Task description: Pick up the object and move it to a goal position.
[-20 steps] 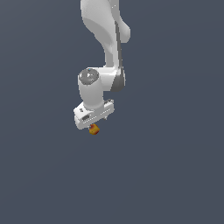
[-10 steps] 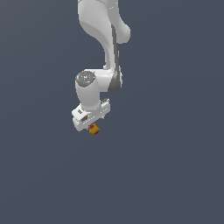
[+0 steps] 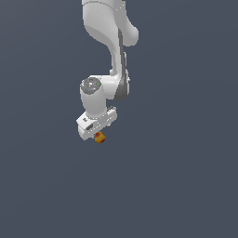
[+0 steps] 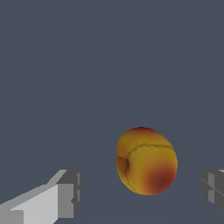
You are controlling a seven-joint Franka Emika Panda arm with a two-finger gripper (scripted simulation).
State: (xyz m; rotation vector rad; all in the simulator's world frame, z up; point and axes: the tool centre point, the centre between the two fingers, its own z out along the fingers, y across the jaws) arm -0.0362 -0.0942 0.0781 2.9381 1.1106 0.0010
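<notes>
In the exterior view the fingers (image 3: pixel 98 135) are hidden behind the hand. The wrist view shows them spread apart, not touching the yellow-orange, red-patched object (image 4: pixel 147 160).

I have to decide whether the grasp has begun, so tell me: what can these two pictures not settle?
- Exterior view: the pincer fingers are hidden behind the hand body; the object is too small to show contact.
- Wrist view: both fingers are cut off by the picture's edges; the object sits apart from them, its height above the floor unreadable.
- The goal position: no marker in either view.
</notes>
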